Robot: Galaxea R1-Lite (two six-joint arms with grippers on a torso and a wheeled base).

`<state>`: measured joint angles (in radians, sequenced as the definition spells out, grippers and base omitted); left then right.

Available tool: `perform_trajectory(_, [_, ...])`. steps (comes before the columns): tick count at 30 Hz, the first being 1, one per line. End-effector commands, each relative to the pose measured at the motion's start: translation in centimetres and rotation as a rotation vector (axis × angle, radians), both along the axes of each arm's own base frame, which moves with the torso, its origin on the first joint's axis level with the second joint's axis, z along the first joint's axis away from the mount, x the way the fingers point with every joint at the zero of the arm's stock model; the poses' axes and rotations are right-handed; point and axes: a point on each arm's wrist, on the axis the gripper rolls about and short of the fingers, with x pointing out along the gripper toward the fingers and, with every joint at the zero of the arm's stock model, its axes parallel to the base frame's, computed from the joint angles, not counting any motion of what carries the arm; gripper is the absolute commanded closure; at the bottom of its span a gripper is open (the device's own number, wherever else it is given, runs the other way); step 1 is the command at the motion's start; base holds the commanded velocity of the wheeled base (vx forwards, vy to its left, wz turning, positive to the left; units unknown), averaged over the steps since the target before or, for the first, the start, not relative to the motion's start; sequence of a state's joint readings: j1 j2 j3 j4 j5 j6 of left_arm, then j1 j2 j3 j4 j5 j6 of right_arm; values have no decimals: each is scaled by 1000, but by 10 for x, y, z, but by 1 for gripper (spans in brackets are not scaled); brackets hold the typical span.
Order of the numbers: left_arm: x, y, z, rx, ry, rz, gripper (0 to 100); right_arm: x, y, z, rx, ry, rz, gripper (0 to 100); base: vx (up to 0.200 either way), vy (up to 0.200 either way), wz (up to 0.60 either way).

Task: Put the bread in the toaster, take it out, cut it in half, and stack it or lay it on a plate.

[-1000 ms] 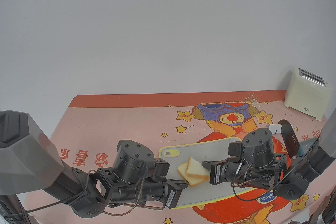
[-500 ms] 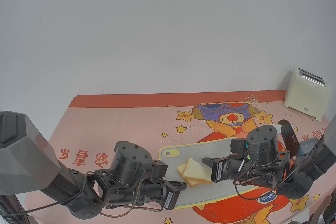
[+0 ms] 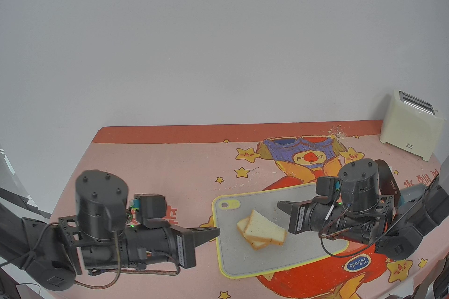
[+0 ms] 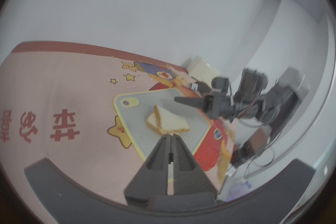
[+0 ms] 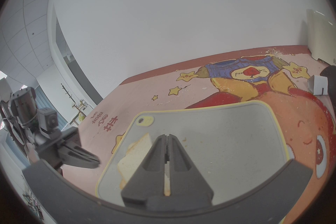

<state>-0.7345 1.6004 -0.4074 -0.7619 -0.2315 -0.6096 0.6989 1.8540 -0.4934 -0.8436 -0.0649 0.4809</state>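
Two pale bread halves [image 3: 262,233] lie stacked on the grey, yellow-rimmed cutting board [image 3: 243,258], the top one overlapping the lower. My left gripper [image 3: 214,232] is shut and empty, just off the board's left edge and pointing at the bread. From the right, my shut and empty right gripper [image 3: 281,207] hangs over the board, a short gap from the bread. The left wrist view has the bread [image 4: 168,122] just beyond its shut fingertips [image 4: 170,136]. In the right wrist view the bread [image 5: 134,161] lies beside the shut gripper [image 5: 167,137]. The cream toaster [image 3: 411,129] stands at the far right.
A black-bladed knife [image 3: 389,182] lies behind my right wrist, near a small white block [image 5: 318,84]. The table wears a pink cartoon-printed cloth [image 3: 154,164], with open room on its left half. A grey wall stands behind the table's far edge.
My left arm has pulled back to the left, off the board and away from the bread. My right gripper has drawn slightly right. The top bread half has settled flatter on the lower one.
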Motion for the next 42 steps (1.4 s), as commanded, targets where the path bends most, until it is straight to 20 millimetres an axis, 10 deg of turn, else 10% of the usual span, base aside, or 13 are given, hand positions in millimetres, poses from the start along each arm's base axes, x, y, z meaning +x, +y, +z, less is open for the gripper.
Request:
perform_trajectory(1, [0, 7, 16, -93, 35, 47, 0, 4, -5, -2, -10, 8, -21, 100, 0, 0, 0])
perform_trajectory(8, [22, 11, 24, -240, 203, 75, 0, 4, -2, -6, -21, 17, -13, 100, 0, 0, 0])
perform_trajectory(22, [54, -9, -22, -196, 434, 138, 0, 2, -1, -10, -37, 26, -7, 100, 0, 0, 0])
perform_trajectory(42, [62, -16, -40, -186, 515, 161, 0, -5, 5, -24, -78, 66, 27, 100, 0, 0, 0])
